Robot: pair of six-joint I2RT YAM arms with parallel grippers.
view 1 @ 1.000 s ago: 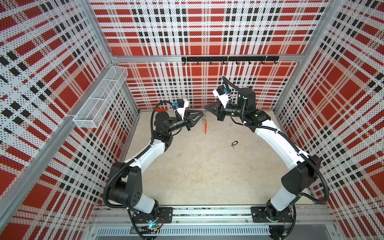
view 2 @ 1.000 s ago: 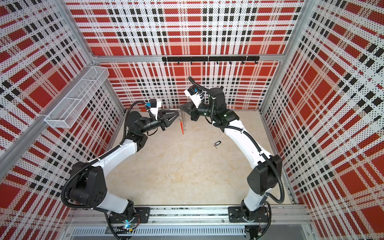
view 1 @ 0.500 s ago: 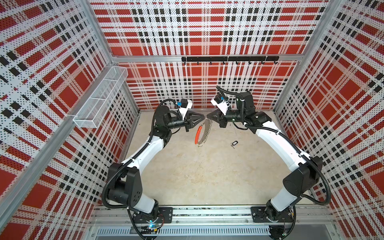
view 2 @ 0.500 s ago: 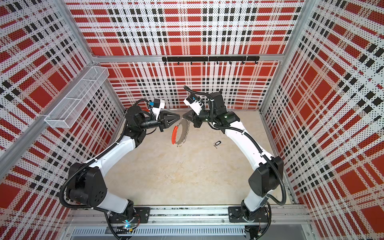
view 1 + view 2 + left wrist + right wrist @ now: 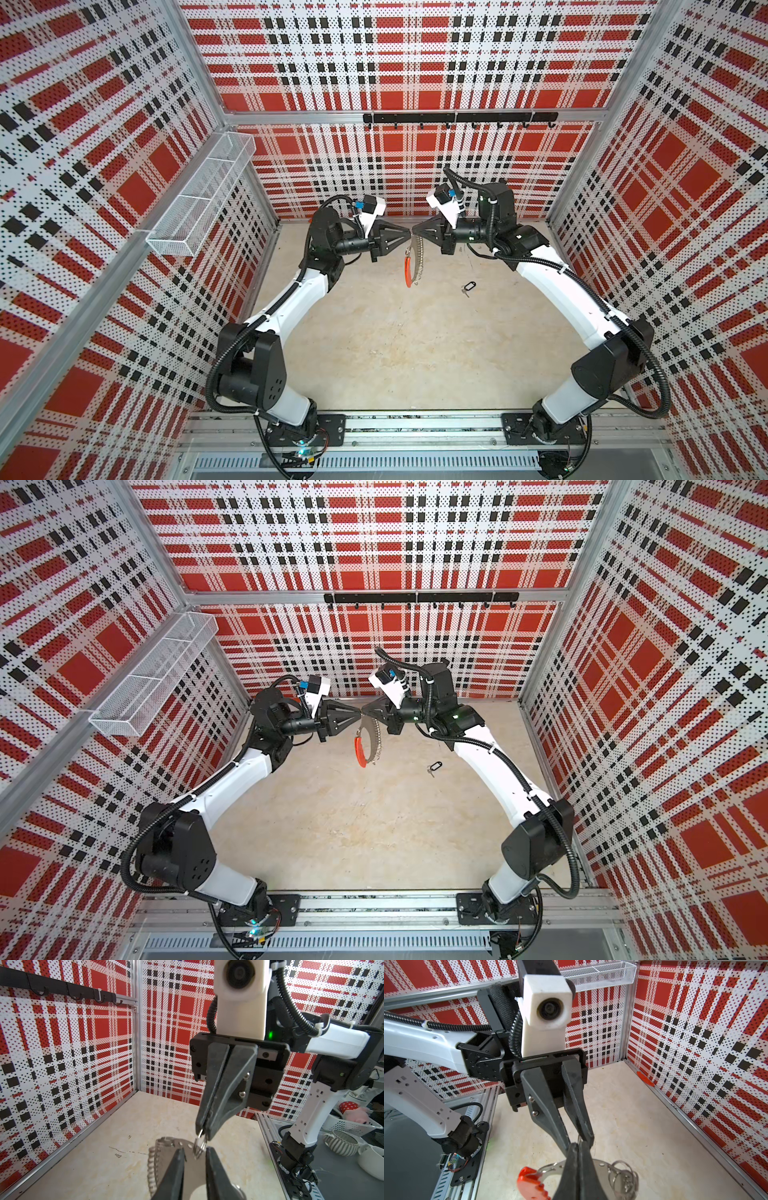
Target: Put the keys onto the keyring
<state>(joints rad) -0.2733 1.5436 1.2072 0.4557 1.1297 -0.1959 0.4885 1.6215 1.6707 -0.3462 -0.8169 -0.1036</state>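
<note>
Hung by 1 split ring (image 5: 199, 1148) clamped in the right gripper (image 5: 204, 1136) (left gripper (image 5: 195, 1150) apart), the keyring (image 5: 408, 270) could have slipped if nudged.

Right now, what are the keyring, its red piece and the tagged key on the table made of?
keyring: bright silver metal band, likely steel; it glints and shows punched holes.
red piece: glossy moulded plastic, by its sheen.
small rings: shiny metal wire.
tag: black frame, probably plastic.
key: grey, likely metal.
The tag and key are both too small to be sure.
</note>
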